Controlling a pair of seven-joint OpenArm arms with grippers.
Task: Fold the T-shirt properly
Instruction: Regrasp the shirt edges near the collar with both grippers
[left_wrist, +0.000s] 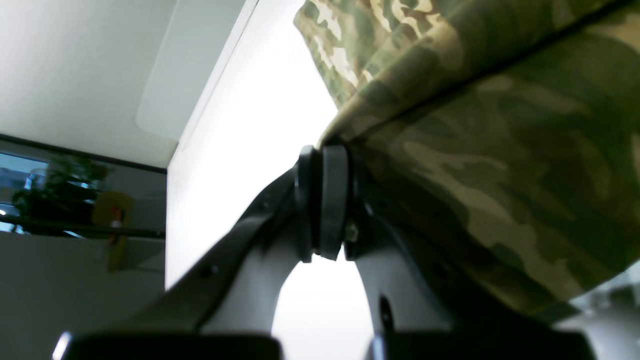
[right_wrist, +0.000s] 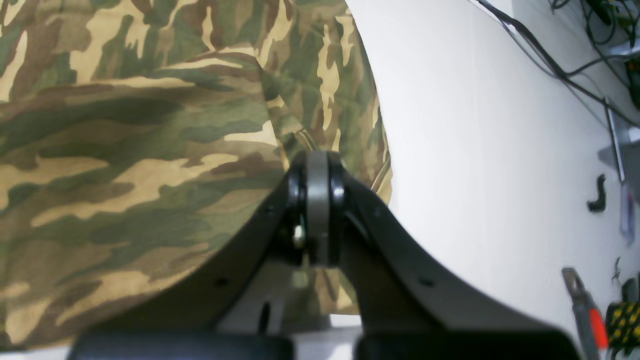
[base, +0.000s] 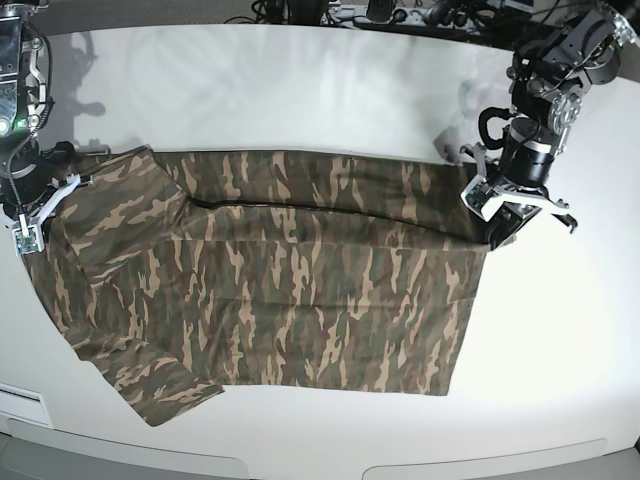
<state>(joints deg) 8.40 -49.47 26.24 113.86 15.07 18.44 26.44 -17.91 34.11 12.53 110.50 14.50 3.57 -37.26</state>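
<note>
Base view showed no brand, label or readable writing anywhere on the cloth or the rig. The T-shirt lay spread across the white worktop, a large piece in brown, tan and dark-green camouflage, its far edge turned over along a straight fold line running across the width, one short sleeve reaching toward the near left corner. At that view's right edge the left claw sat at the shirt's far corner; the left wrist view showed its two pads pressed together with the cloth edge pinched between them and a raised fold stretching away. At the opposite side the right claw stood at the shirt's other far corner near the sleeve; in the right wrist view its pads were closed flat against each other, with camouflage fabric bunched right at the tips, gripped there. Cables lay on the worktop beyond.
</note>
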